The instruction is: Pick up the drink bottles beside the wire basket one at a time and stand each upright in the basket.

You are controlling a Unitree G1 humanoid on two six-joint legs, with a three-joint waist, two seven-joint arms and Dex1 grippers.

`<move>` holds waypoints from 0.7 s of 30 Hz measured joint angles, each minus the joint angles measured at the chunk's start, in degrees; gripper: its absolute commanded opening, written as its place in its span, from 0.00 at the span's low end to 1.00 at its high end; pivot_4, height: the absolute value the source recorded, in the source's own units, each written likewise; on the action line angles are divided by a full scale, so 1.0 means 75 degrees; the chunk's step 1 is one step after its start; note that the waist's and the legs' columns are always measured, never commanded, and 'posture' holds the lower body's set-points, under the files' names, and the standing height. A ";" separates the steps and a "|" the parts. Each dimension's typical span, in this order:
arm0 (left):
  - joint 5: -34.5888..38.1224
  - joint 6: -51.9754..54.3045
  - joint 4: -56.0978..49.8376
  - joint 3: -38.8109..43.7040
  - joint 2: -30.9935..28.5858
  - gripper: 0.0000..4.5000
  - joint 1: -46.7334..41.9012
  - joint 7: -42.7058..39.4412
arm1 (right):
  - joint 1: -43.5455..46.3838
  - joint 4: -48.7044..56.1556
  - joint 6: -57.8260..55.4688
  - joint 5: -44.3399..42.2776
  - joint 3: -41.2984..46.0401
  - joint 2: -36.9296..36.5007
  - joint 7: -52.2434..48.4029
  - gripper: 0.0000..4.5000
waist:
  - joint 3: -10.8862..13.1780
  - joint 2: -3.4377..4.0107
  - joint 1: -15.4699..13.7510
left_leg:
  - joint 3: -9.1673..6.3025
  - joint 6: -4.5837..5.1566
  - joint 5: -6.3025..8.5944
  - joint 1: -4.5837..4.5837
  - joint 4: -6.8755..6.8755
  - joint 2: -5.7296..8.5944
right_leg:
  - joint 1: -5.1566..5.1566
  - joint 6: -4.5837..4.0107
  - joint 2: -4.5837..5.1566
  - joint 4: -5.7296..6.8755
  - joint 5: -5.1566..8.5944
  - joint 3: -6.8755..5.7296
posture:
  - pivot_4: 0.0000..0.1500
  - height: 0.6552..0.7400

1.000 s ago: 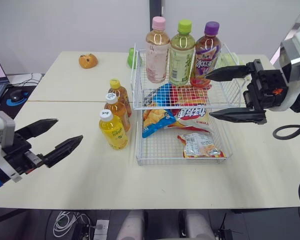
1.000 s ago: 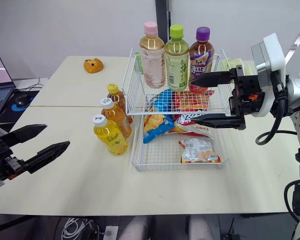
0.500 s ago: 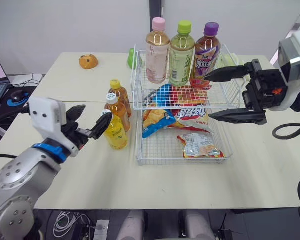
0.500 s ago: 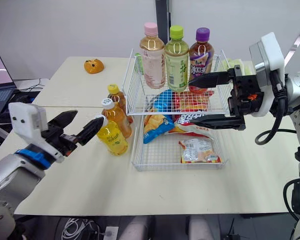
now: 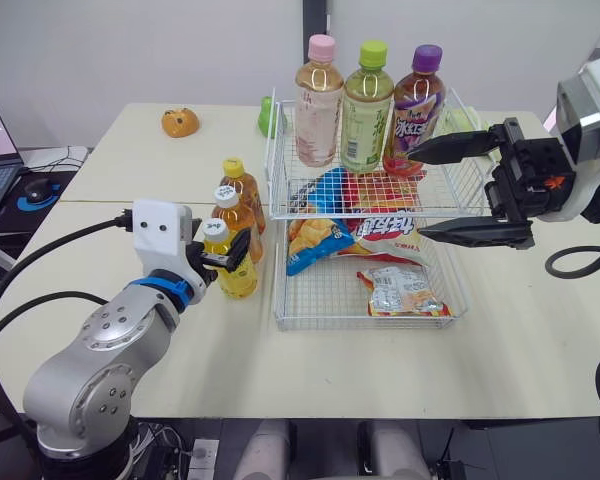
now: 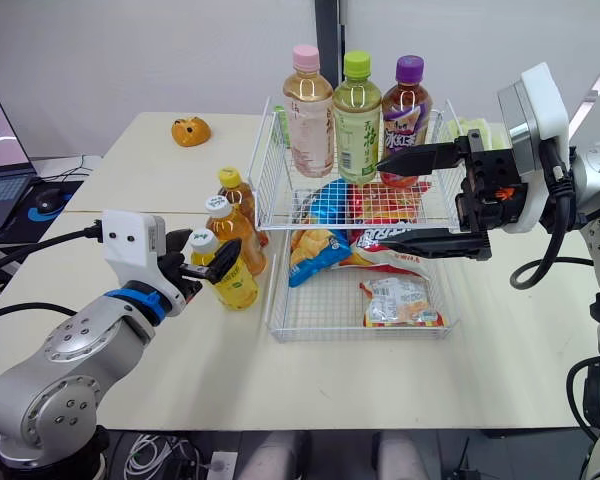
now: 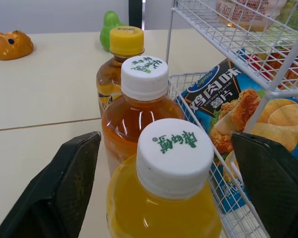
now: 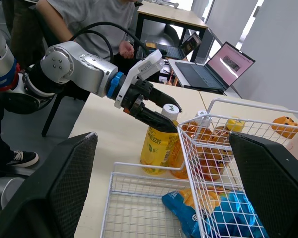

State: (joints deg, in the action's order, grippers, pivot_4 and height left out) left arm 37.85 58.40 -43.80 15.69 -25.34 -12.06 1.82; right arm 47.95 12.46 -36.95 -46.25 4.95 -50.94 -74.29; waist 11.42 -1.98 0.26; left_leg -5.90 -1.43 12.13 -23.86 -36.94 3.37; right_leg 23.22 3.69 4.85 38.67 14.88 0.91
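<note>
left pincer (image 7: 165, 141) astride yellow bottle (image 5: 238, 278), partly hidden

yellow bottle (image 5: 239, 279), white wire basket (image 5: 315, 296)

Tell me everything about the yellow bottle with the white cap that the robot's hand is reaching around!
The yellow bottle looks like clear plastic full of bright yellow drink. It has a white screw cap with green writing and a label on its body. It stands upright on the table, at the front of a row of three, beside the wire basket. The left gripper is open, one finger on each side of the neck with gaps, not gripping yet. An amber bottle stands close behind.
</note>
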 measured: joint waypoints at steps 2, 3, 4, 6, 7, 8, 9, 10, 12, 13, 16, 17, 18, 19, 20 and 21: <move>-0.0044 -0.0035 0.0035 -0.0080 0.0097 0.58 -0.0002 -0.0006 | 0.0000 0.0043 -0.0023 -0.0004 0.0005 0.0000 0.0050 1.00 | 0.0000 0.0000 -0.0005 | -0.0001 0.0000 0.0000 -0.0001 0.0000 0.0000 | 0.0000 0.0000 0.0000 -0.0001 0.0000 -0.0001 | 1.00 1.00; -0.0065 -0.0063 0.0049 -0.0109 0.0103 0.51 -0.0012 -0.0022 | 0.0000 0.0055 -0.0047 -0.0005 0.0009 -0.0001 0.0082 1.00 | 0.0000 0.0000 -0.0009 | -0.0002 0.0000 0.0000 -0.0001 0.0000 0.0000 | 0.0000 0.0000 0.0000 -0.0001 0.0000 -0.0002 | 1.00 1.00; -0.0114 -0.0127 0.0050 -0.0122 0.0102 0.44 -0.0044 -0.0022 | 0.0000 0.0068 -0.0078 -0.0006 0.0016 -0.0003 0.0092 1.00 | 0.0000 0.0000 -0.0015 | -0.0002 0.0000 0.0000 -0.0001 0.0000 0.0000 | -0.0001 0.0000 0.0001 -0.0001 0.0000 -0.0001 | 1.00 1.00; -0.0178 -0.0185 0.0040 -0.0099 0.0076 0.31 -0.0040 -0.0033 | -0.0002 0.0118 -0.0146 -0.0018 0.0052 -0.0039 0.0124 1.00 | 0.0000 0.0000 -0.0021 | -0.0002 0.0000 0.0000 -0.0001 0.0000 0.0001 | -0.0001 0.0000 0.0002 -0.0002 0.0000 -0.0001 | 1.00 1.00; -0.0183 -0.0205 0.0033 -0.0033 0.0026 0.30 0.0005 -0.0085 | -0.0004 0.0128 -0.0157 -0.0020 0.0090 -0.0075 0.0143 1.00 | 0.0000 0.0000 -0.0023 | -0.0002 0.0000 0.0000 -0.0001 0.0001 0.0001 | -0.0001 0.0000 0.0002 -0.0005 0.0000 -0.0001 | 1.00 1.00; -0.0184 -0.0233 -0.0029 -0.0011 -0.0025 0.30 0.0089 -0.0179 | -0.0005 0.0142 -0.0166 -0.0022 0.0111 -0.0116 0.0159 1.00 | 0.0000 0.0000 -0.0023 | -0.0001 0.0000 0.0000 -0.0002 0.0002 0.0001 | -0.0002 0.0000 0.0002 -0.0008 0.0001 -0.0001 | 1.00 1.00; -0.0179 -0.0254 -0.0114 0.0005 -0.0082 0.30 0.0186 -0.0255 | -0.0009 0.0161 -0.0174 -0.0023 0.0135 -0.0141 0.0181 1.00 | 0.0000 0.0000 -0.0020 | 0.0000 0.0000 0.0000 -0.0001 0.0004 0.0000 | -0.0002 0.0000 0.0002 -0.0011 0.0001 0.0000 | 1.00 1.00; -0.0147 -0.0298 -0.0202 0.0069 -0.0176 0.30 0.0321 -0.0379 | -0.0024 0.0180 -0.0181 -0.0023 0.0164 -0.0163 0.0210 1.00 | 0.0000 0.0000 -0.0017 | 0.0001 0.0001 0.0000 -0.0001 0.0006 -0.0001 | -0.0001 0.0000 0.0002 -0.0011 0.0001 0.0000 | 1.00 1.00; 0.0037 -0.0311 -0.0343 0.0343 -0.0395 0.30 0.0552 -0.0650 | -0.0100 0.0208 -0.0197 -0.0024 0.0250 -0.0240 0.0249 1.00 | 0.0001 0.0000 -0.0014 | -0.0002 0.0000 0.0000 -0.0004 0.0008 -0.0008 | 0.0002 -0.0003 0.0000 -0.0014 0.0002 -0.0002 | 1.00 1.00; 0.0157 -0.0287 -0.0386 0.0469 -0.0539 0.30 0.0650 -0.0778 | -0.0167 0.0223 -0.0202 -0.0024 0.0307 -0.0298 0.0254 1.00 | 0.0001 -0.0001 -0.0014 | -0.0003 0.0000 0.0001 -0.0005 0.0009 -0.0008 | 0.0002 -0.0004 -0.0001 -0.0015 0.0003 -0.0004 | 1.00 1.00; 0.0967 0.0000 -0.0075 0.1440 -0.1501 0.30 0.0567 -0.1547 | -0.0295 0.0228 -0.0292 -0.0040 0.0477 -0.0476 0.0306 1.00 | 0.0006 -0.0002 -0.0019 | -0.0016 0.0000 0.0000 -0.0013 0.0007 -0.0011 | 0.0007 -0.0012 -0.0006 -0.0012 0.0008 -0.0017 | 1.00 1.00; 0.1208 0.0030 0.0113 0.1835 -0.1880 0.30 0.0391 -0.1770 | -0.0312 0.0228 -0.0318 -0.0046 0.0549 -0.0538 0.0322 1.00 | 0.0007 0.0000 -0.0019 | -0.0020 0.0000 0.0000 -0.0013 0.0007 -0.0012 | 0.0007 -0.0013 -0.0007 -0.0016 0.0009 -0.0021 | 1.00 1.00; 0.1436 0.0050 0.0318 0.2248 -0.2197 0.30 0.0186 -0.1970 | -0.0332 0.0232 -0.0335 -0.0054 0.0646 -0.0581 0.0356 1.00 | 0.0006 0.0000 -0.0018 | -0.0017 0.0000 0.0000 -0.0011 0.0007 -0.0011 | 0.0005 -0.0013 -0.0007 -0.0016 0.0010 -0.0019 | 1.00 1.00; 0.1689 0.0129 0.0641 0.2485 -0.2557 0.30 -0.0093 -0.2196 | -0.0363 0.0233 -0.0338 -0.0051 0.0712 -0.0631 0.0396 1.00 | 0.0007 -0.0002 -0.0017 | -0.0018 0.0000 0.0000 -0.0012 0.0007 -0.0011 | 0.0004 -0.0013 -0.0007 -0.0015 0.0010 -0.0021 | 1.00 1.00; 0.2050 0.0299 0.1301 0.2606 -0.3198 0.30 -0.0676 -0.2562 | -0.0433 0.0229 -0.0341 -0.0039 0.0786 -0.0707 0.0446 1.00 | 0.0014 -0.0013 -0.0023 | -0.0015 0.0000 0.0000 -0.0014 0.0004 -0.0011 | 0.0004 -0.0014 -0.0012 -0.0013 0.0011 -0.0031 | 1.00 1.00; 0.2381 0.0444 0.1956 0.2742 -0.3856 0.30 -0.1330 -0.2899 | -0.0484 0.0227 -0.0346 -0.0031 0.0837 -0.0733 0.0474 1.00 | 0.0016 -0.0017 -0.0025 | -0.0018 -0.0001 -0.0001 -0.0031 0.0000 -0.0013 | 0.0002 -0.0015 -0.0020 -0.0033 0.0012 -0.0057 | 1.00 1.00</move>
State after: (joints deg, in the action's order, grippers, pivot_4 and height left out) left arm 55.70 61.73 -29.13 36.25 -54.26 -22.04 -19.92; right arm 44.32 14.17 -39.54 -46.48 11.22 -56.43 -70.73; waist 11.54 -2.11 0.08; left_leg -6.03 -1.44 12.12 -24.09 -36.94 3.27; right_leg 23.24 3.58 4.70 38.42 14.97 0.48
